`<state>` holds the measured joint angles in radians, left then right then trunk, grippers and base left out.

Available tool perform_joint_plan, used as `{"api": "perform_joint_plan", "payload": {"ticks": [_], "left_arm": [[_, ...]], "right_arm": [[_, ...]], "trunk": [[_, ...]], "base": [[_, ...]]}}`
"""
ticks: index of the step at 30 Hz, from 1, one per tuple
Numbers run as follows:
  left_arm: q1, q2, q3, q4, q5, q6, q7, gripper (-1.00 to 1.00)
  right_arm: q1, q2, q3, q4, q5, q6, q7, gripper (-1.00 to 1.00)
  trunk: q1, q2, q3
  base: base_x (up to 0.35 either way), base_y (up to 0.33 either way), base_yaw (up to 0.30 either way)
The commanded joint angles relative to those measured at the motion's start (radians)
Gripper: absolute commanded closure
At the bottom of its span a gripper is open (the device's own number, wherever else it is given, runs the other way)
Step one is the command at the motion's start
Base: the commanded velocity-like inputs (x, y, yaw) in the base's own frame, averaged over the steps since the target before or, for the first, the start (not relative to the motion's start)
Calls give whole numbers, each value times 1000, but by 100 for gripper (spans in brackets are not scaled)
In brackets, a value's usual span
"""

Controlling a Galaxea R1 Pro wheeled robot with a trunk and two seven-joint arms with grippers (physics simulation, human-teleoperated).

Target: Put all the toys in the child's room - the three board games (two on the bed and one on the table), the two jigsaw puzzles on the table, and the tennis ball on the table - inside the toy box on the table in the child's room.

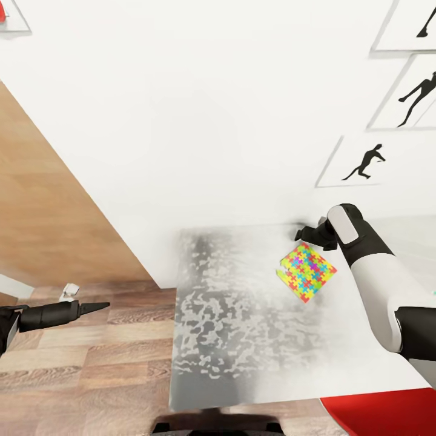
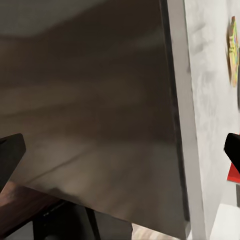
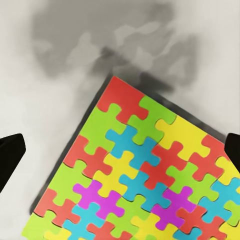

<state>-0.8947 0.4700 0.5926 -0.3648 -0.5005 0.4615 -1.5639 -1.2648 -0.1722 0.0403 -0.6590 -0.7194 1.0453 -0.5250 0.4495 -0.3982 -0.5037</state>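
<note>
Above puzzle: we see the jigsaw puzzle [image 3: 145, 175] unobstructed on the table [image 1: 242, 339].
Behind: the wall [image 1: 212, 121] closes it.

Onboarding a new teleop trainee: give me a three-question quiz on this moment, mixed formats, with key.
1. True or false: the jigsaw puzzle lies flat on the table.
2. Which hand hovers by the puzzle? A) left hand B) right hand
3. Fill in: the left hand is out over the wooden ____.

Key: 1 true. 2 B; the right wrist view looks straight down on the puzzle between spread fingertips. 3 floor.
</note>
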Motion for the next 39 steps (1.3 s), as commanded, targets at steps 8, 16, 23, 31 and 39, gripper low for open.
{"api": "perform_joint_plan", "payload": {"ticks": [8,16,23,31,39], "left_arm": [[-1,-1,7,0,-10,11,-7,-100],[-1,-1,7,0,-10,11,-7,-100],[-1,0,7,0,-10,11,-7,-100],[-1,0,7,0,-10,10,-7,-100],[-1,0,7,0,-10,9,-7,-100]], "right_arm": [[-1,-5,4,-1,-11,2,-9,-100],[-1,-7,4,-1,-10,2,-9,-100],[-1,-7,3,-2,-9,2,-9,-100],[-5,-7,2,-12,-6,2,-10,-100],[-6,-8,1,-14,-6,2,-12,-100]], "trunk": [[0,-2,-15],[0,-2,-28],[0,-2,-39],[0,-2,-52],[0,-2,-65]], "base": [[0,0,0],[0,0,0],[0,0,0],[0,0,0],[0,0,0]]}}
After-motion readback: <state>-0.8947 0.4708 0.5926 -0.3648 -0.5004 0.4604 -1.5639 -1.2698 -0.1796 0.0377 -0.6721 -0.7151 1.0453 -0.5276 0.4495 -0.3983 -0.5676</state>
